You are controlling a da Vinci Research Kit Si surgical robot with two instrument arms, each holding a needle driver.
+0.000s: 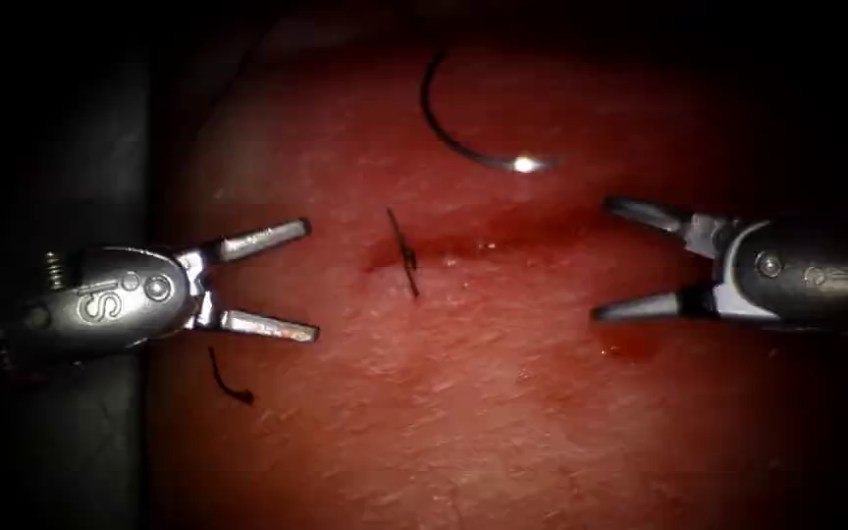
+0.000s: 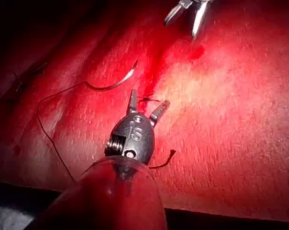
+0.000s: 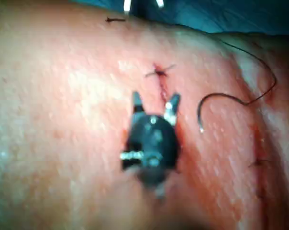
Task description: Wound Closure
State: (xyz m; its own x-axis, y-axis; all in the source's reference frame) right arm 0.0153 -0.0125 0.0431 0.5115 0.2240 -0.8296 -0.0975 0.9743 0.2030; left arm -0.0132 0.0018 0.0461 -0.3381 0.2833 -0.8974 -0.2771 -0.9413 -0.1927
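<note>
Steel curved needle [image 1: 463, 137] is lying loose on the tissue [image 1: 503, 412] above the cut [image 1: 444, 253], not in it, w/ its long axis arcing toward the right tool [image 1: 610, 260], nearer than the left tool [image 1: 311, 280]; both are hovering w/ fingers apart, holding nothing

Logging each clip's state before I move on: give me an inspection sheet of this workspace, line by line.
Surface: tissue, wet with red fluid; cut runs across the middle.
Job's things: needle lies free on the tissue above the cut, not in it, held by neither tool; thread trails from it. Tied stitch crosses the cut.
Clutter: cut end of thread near the left tool.
Grippers: left tool jaws open, holding nothing, left of the stitch; right tool jaws open, holding nothing, right of it.
Cables: nothing seen.
Surroundings: dark past the tissue's left edge.
</note>
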